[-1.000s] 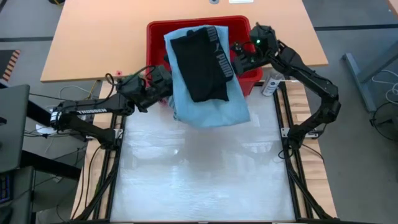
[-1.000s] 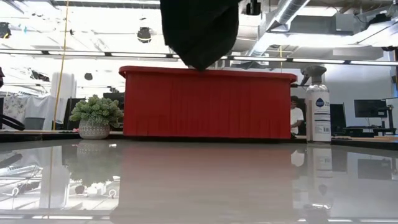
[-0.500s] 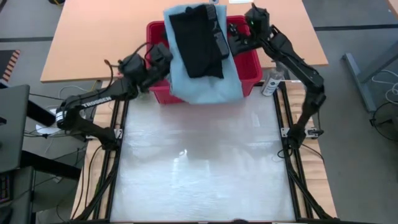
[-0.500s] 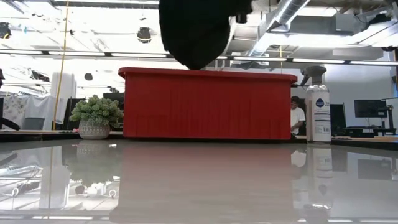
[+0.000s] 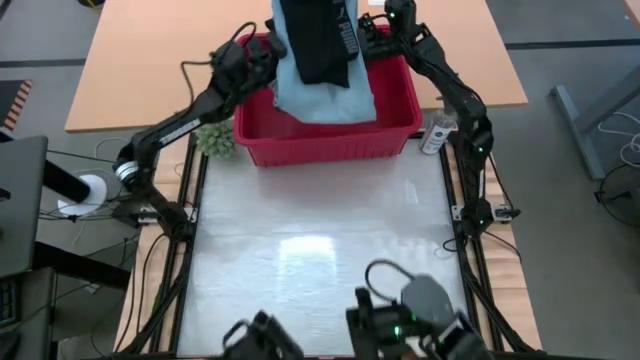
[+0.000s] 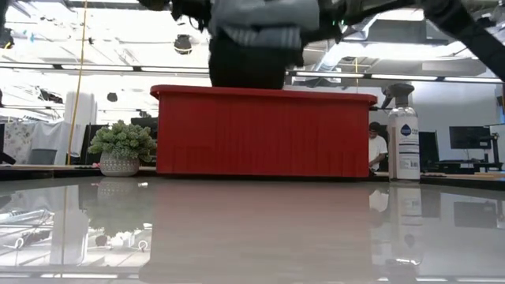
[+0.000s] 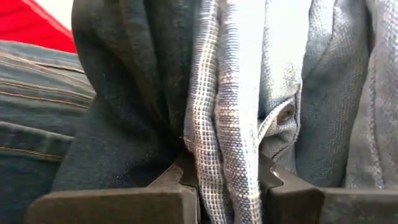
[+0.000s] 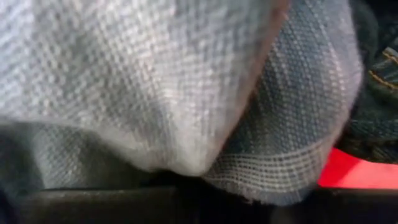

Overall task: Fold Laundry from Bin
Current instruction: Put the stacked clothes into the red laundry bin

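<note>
- Left arm stretched up over the far side of the table, left gripper clamped on a fold of light blue cloth.
- Right arm likewise extended, right gripper pinching the same cloth's other edge.

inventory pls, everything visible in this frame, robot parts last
light blue cloth: 1, pale blue woven, held up over the bin between both hands
black garment: 1, black with white lettering, draped on the light blue cloth
denim: at least 1 piece, blue, hanging beside the held cloth
bin: 1, red, far end of the work surface
plant: 1, green in a pale pot, left of the bin
spray bottle: 1, clear with white label, right of the bin
person: 1, white top, in the room behind
left hand: 1, dark, shut on the light blue cloth
right hand: 1, dark, gripping the cloth's other edge
</note>
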Controlling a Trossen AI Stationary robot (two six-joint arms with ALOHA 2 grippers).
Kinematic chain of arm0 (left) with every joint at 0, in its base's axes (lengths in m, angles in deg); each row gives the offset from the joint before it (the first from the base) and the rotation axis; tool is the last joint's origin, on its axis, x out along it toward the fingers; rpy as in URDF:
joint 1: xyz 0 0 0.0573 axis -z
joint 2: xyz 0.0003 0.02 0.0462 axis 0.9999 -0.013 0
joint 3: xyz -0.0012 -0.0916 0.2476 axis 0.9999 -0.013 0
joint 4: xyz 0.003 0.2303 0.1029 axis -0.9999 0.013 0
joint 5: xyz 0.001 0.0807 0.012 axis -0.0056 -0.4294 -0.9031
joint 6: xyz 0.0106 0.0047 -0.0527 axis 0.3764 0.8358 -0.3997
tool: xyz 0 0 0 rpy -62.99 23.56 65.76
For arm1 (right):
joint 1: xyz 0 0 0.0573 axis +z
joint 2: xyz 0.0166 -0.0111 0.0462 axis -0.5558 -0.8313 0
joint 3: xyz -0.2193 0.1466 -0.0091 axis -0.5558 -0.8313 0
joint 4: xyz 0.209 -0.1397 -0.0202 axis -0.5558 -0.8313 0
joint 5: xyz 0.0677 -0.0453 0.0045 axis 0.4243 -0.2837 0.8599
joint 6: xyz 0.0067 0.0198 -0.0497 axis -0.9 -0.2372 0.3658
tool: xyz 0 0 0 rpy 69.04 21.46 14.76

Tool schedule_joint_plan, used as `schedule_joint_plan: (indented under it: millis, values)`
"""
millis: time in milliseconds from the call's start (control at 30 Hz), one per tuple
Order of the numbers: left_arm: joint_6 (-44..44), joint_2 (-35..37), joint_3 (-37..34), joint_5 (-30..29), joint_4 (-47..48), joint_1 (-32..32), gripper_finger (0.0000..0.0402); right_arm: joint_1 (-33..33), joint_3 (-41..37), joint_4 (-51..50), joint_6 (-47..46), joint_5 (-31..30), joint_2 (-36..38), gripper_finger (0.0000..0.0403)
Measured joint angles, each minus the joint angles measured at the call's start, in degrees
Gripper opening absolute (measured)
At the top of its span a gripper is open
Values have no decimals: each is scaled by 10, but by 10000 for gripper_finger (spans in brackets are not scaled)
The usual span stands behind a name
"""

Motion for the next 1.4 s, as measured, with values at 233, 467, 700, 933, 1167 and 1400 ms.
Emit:
schedule_joint_plan:
  millis: [233,467,700,933,1167,1400]
  values:
    - [27,-98,48,60,-8,-50,41,-40,12,59,-12,17,-66,100]
    - [85,-195,107,78,3,-80,41,-65,13,135,-35,11,-144,100]
    - [117,-240,116,57,47,-84,41,-79,12,136,-54,11,-185,100]
    - [135,-261,115,19,153,-89,43,-90,11,53,-2,-43,-193,100]
    - [139,-261,114,0,199,-89,53,-93,13,-35,71,-124,-191,99]
    - [152,-260,114,-6,270,-89,80,-95,13,-58,70,-173,-187,177]
